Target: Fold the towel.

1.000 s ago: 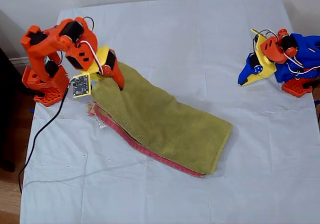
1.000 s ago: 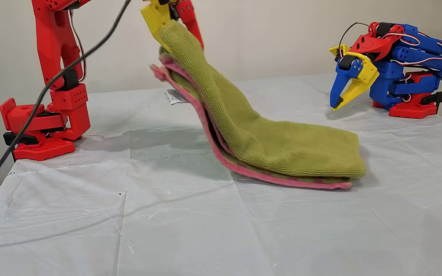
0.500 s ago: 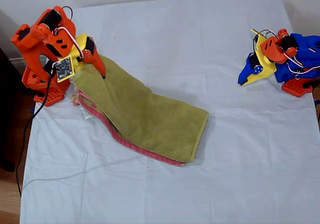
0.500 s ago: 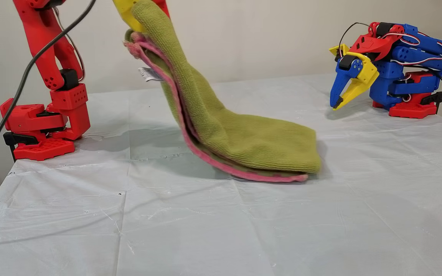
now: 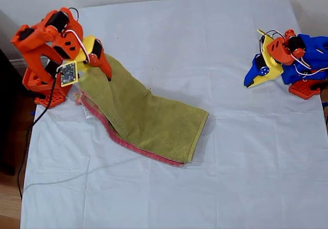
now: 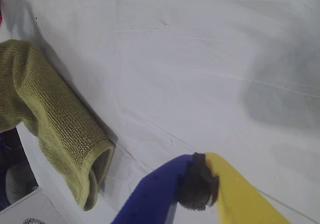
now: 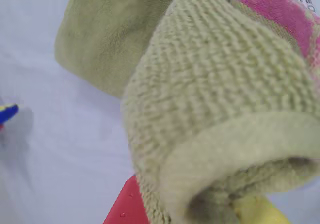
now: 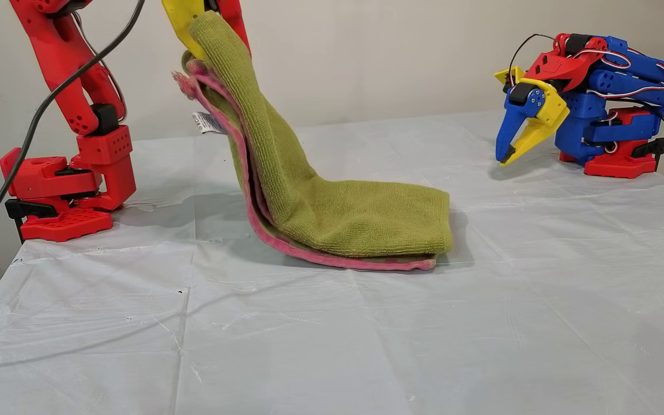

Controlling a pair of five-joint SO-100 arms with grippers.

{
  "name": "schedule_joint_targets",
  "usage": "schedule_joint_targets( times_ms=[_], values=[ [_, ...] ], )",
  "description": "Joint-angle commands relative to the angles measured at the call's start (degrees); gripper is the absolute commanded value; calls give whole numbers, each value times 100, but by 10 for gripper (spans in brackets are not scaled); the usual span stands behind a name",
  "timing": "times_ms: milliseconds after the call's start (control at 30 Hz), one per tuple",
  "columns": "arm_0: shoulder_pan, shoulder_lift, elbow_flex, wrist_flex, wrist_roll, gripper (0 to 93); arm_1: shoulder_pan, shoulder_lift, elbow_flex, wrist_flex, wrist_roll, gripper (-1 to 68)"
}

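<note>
I am holding the towel (image 5: 143,117) in my second gripper (image 5: 100,60), whose red and yellow jaws are clamped on one folded end of it at the upper left of the exterior view. That end is hanging lifted off the white sheet (image 5: 169,39), with a pink-red border (image 8: 234,155) and a small white label (image 8: 202,122) showing underneath. The rest of the olive-green cloth is sloping down and lying flat in layers near the middle of the exterior view. My first gripper (image 5: 252,79), blue and yellow, is resting at the exterior view's right, well apart from the towel, with its jaws together and nothing between them, tips pointing down at the sheet.
</note>
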Motion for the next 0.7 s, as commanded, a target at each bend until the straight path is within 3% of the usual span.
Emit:
schedule_joint_targets(
  times_ms=[0,300,667],
  values=[
    [-70,62,-193,-976,501,1,18,1222,580,18,0,1],
    [167,70,1081,-3630,1863,1,18,1222,580,18,0,1],
    [255,105,3252,-7251,2646,2,18,1222,580,18,0,1]
  ],
)
